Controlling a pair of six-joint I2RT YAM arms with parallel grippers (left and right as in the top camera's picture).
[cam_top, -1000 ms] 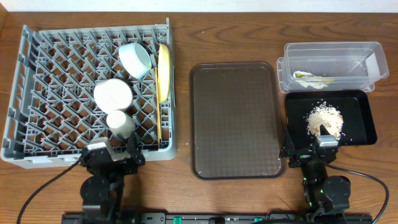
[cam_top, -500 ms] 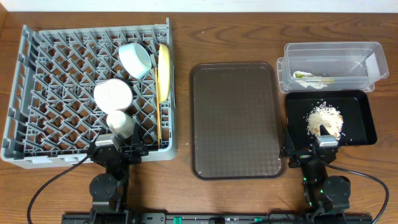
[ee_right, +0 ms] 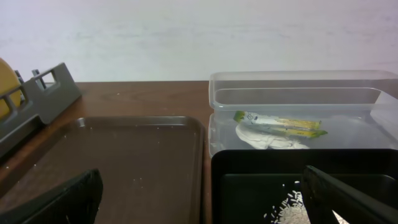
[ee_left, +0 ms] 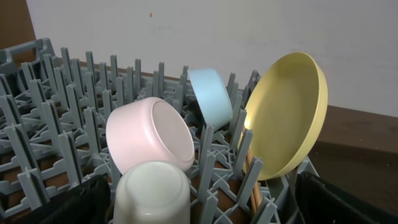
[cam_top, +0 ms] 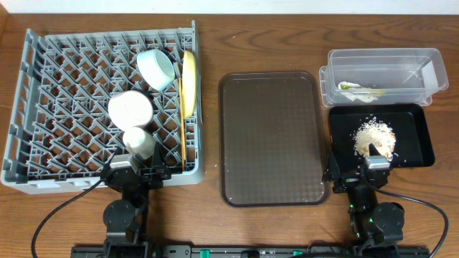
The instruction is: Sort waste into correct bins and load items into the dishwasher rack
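Observation:
The grey dishwasher rack (cam_top: pixel 64 107) holds the light-blue bowl (cam_top: pixel 155 68), the white bowl (cam_top: pixel 130 109), the cream cup (cam_top: pixel 138 141), the pale-yellow plate (cam_top: pixel 188 82) on edge, and the chopsticks (cam_top: pixel 183 147). My left gripper (cam_top: pixel 135 174) is open and empty at the rack's front edge. In its wrist view the cup (ee_left: pixel 152 193) sits just ahead, between the fingers (ee_left: pixel 199 208). The wrapper (cam_top: pixel 358 89) lies in the clear tub (cam_top: pixel 423 61). The rice crumbs (cam_top: pixel 376 136) lie in the black tray (cam_top: pixel 419 154). My right gripper (cam_top: pixel 361 174) is open and empty at that tray's front edge.
The brown serving tray (cam_top: pixel 271 137) lies between the rack and the bins, bare except for a few specks. The right wrist view shows it (ee_right: pixel 124 162) beside the black tray (ee_right: pixel 249 165) and the tub (ee_right: pixel 298 99).
The left arm has shifted slightly at the rack's front edge since a second ago. It has held still for the last half second. The right arm and all objects have not moved.

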